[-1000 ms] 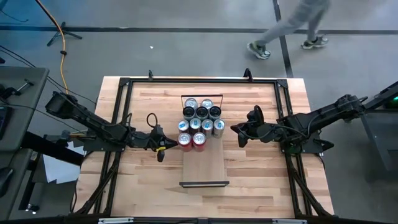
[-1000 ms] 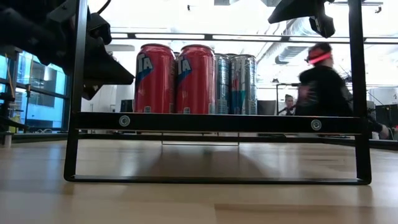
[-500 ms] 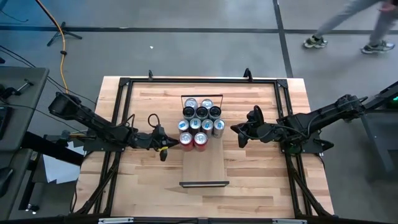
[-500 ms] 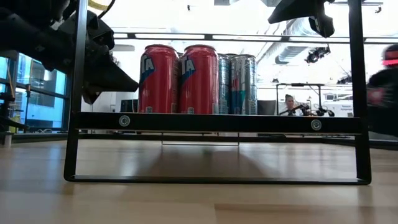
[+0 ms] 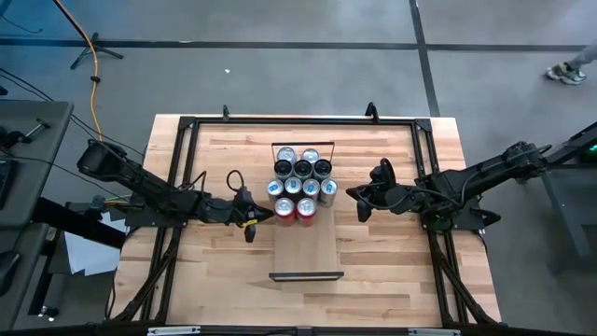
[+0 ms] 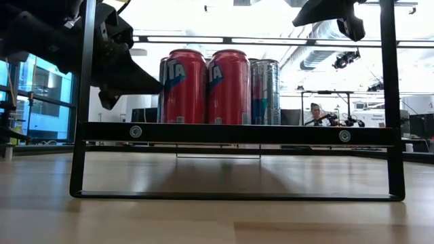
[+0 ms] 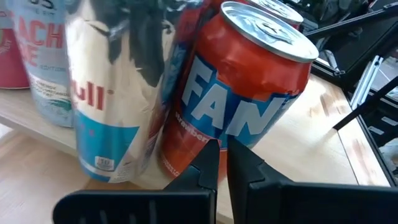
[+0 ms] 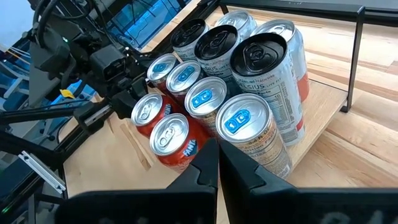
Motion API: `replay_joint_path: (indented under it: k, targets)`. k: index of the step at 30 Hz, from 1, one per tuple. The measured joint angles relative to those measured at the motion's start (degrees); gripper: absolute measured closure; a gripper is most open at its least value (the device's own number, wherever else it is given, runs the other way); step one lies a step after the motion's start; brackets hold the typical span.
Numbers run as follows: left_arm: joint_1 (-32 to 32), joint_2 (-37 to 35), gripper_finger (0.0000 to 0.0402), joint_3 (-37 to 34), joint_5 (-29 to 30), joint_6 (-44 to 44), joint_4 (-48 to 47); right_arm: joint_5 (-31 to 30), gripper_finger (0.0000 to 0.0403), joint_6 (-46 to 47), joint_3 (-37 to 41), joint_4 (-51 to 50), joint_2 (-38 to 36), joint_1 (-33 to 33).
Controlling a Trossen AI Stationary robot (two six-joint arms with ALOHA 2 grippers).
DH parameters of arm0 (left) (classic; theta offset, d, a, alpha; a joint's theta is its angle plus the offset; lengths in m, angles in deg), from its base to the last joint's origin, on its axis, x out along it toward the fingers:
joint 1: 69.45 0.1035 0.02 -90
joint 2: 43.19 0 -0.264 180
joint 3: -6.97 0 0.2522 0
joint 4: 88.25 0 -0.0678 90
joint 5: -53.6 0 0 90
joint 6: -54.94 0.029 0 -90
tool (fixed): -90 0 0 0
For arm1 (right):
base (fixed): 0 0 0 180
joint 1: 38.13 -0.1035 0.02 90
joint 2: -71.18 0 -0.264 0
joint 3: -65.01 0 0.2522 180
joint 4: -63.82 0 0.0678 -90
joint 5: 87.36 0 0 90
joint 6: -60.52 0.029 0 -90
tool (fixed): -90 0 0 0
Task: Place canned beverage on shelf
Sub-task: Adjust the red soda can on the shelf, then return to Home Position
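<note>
- High view: shelf lies along the middle of the butcher-block table, one black rail at its near end and one at the far end behind the cans.
- Eleven cans stand clustered on the far half of the shelf; near half is bare plank.
- Two red cans form the front row; slim blue-topped cans behind them; three dark-lidded tall cans and two silver-topped ones at the back.
- Left gripper: fingers clenched together, holding nothing, tips at the side of the left-hand red can. Left wrist view shows the closed fingertips right up against that can's lower wall; contact likely, cannot confirm.
- Low view: left gripper's dark wedge sits level with the upper half of the red cans, just beside them.
- Right gripper: fingers clenched, nothing held, hanging near the right side of the cluster, clear of the cans.
- A person's shoe shows on the floor past the table's far right corner.
</note>
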Motion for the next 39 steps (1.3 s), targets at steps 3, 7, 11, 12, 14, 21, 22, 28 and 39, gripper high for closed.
replay_joint_path:
  k: [3,7,11,12,14,21,22,28,39]
  targets:
    - [0.0,0.41,0.0401,0.17,-0.02,0.17,-0.18,0.0,0.0403,0.0,0.0,-0.07,0.0,0.0]
    - [0.02,-0.79,0.0401,0.13,0.0,0.76,-3.34,0.02,0.0403,0.0,0.0,-0.23,0.0,0.0]
    - [0.02,-5.11,0.0401,0.13,-0.01,1.05,-8.47,0.11,0.0403,0.0,0.0,-0.4,0.0,0.0]
    - [0.02,-6.82,0.0401,0.13,0.0,1.05,-9.82,0.36,0.0403,-0.08,0.0,-0.44,0.0,0.0]
    - [0.02,-10.98,0.0401,0.15,0.02,1.07,-13.03,0.89,0.0403,-1.19,0.0,-0.44,0.0,0.0]
    - [0.02,-30.33,0.0401,2.01,0.04,8.69,-16.07,2.89,0.0403,-6.94,0.0,-0.46,-2.17,0.0]
    - [0.02,-32.97,0.0401,3.3,0.1,11.49,-16.1,2.87,0.0403,-7.59,0.0,-0.45,-3.12,0.0]
    - [1.18,-39.84,0.0401,18.12,0.74,25.41,-28.88,2.63,0.0403,-16.77,-0.03,3.98,-10.78,1.44]
    - [3.26,-39.45,0.0401,34.34,-6.31,35.22,-38.0,6.35,0.0403,-32.54,-0.11,8.96,-20.45,5.35]
